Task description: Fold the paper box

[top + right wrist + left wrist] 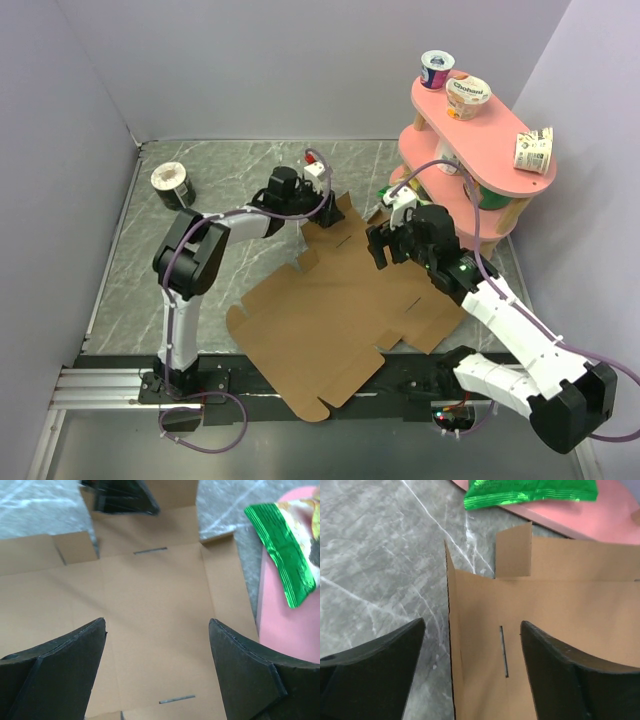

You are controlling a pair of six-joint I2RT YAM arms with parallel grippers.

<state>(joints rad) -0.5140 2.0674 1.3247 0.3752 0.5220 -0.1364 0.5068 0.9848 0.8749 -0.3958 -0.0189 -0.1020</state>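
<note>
Two arms reach out over the grey marbled surface (120,250). At far left a small round tub (170,184) stands by itself, well apart from everything else. Next comes the left tool (472,625), its fingers spread wide and gripping nothing; they straddle the raised edge of a flap on the far left side of the paper box (340,310), with one finger over bare stone and the other over cardboard beside a narrow slot. The paper box is an unfolded brown sheet lying mostly flat in the middle of the surface between the two arms, its near corner reaching past the arm bases. To the right, the right tool (157,622) hangs above the far central panel, also wide apart and holding nothing. Furthest right stands a pink tiered shelf (500,180), with a green bag (285,555) on its bottom tier and yogurt cups (467,97) on top.
</note>
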